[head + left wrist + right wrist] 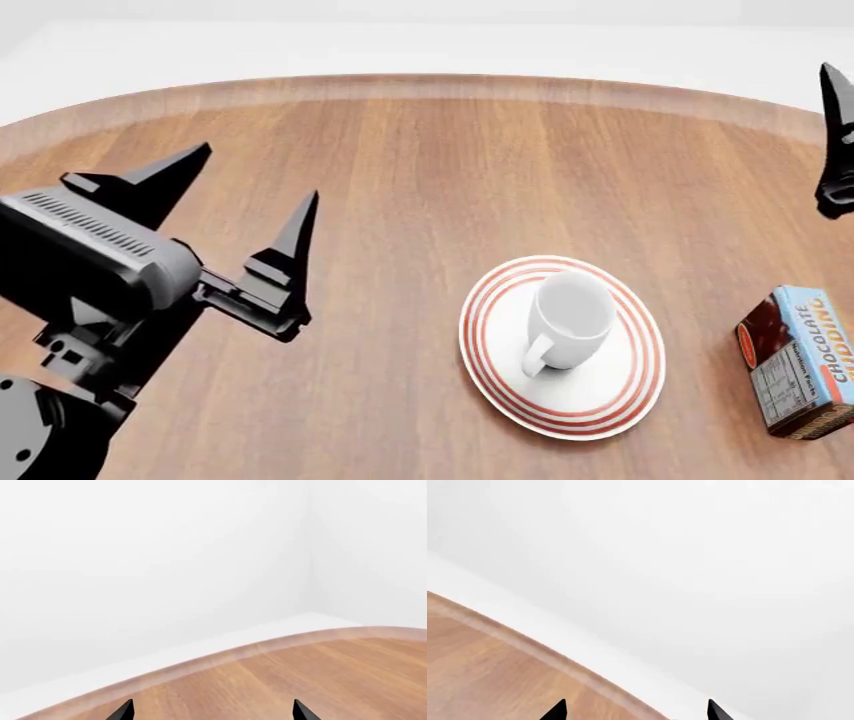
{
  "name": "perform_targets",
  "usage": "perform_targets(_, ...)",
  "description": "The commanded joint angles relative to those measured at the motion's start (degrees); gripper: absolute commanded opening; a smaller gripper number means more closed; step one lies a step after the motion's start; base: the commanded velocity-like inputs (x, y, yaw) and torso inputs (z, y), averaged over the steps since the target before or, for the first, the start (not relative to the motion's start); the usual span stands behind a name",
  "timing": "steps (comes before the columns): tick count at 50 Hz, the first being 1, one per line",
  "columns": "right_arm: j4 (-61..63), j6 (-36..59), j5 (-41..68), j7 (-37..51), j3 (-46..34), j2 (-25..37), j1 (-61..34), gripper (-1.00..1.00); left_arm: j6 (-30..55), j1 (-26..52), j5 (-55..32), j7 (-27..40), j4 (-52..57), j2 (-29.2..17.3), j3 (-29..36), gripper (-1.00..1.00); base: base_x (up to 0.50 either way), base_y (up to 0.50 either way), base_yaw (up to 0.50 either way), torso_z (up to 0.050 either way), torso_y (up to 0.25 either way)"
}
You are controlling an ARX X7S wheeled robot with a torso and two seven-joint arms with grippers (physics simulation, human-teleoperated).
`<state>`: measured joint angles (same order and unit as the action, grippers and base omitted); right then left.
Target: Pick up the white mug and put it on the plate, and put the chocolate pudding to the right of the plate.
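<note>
white mug (571,318): upright on the plate (627,395)
chocolate pudding (798,362): on the table (400,170), just right of the plate
left gripper (247,195): spread apart, empty
right gripper (635,711): tips apart, holding nothing

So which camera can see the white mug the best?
The head view. It shows the whole white mug sitting on the plate, handle and all, with nothing in front of it. Both wrist views show none of the mug, only bare wooden table, white wall and black fingertips.
</note>
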<state>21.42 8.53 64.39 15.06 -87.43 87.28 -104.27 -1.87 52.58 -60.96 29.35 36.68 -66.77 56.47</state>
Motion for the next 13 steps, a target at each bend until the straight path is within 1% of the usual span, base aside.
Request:
perform_targets(1, 10.89, -3.70, -4.85, 2.48, 1.48, 1.41, 0.57, 1.00, -0.98, -0.90, 1.53, -0.21, 0.81, 0.60, -1.77, 1.00, 0.00, 0.00, 0.00, 0.000, 0.000)
perform_targets(13, 18.61, -2.98, -6.68, 3.66, 3.04, 2.15, -0.41, 1.00, -2.00, -1.54, 1.91, 0.61, 0.67, 0.03, -2.28, 1.00, 0.00, 0.00, 0.00, 0.000, 0.000)
